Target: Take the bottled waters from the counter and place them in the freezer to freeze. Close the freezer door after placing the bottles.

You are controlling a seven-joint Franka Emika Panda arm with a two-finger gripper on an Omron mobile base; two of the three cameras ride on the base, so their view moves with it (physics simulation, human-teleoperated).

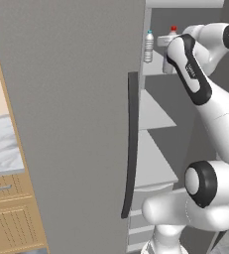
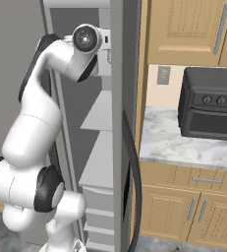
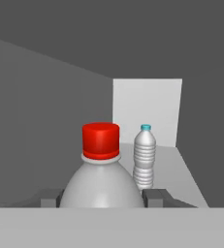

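My gripper is shut on the red-capped bottled water, with a dark finger on each side of its body. The arm reaches into the open freezer at the height of the top shelf. There the red cap shows just past the hand. The teal-capped bottled water stands upright on that shelf, further in and slightly right of the held one; it is also near the shelf's left edge. The freezer door stands wide open, its dark bar handle towards me.
Lower white shelves and drawers sit under the top shelf. The marble counter lies left of the open door. On the right, the fridge's other door edges the opening, and a black toaster oven sits on marble beyond.
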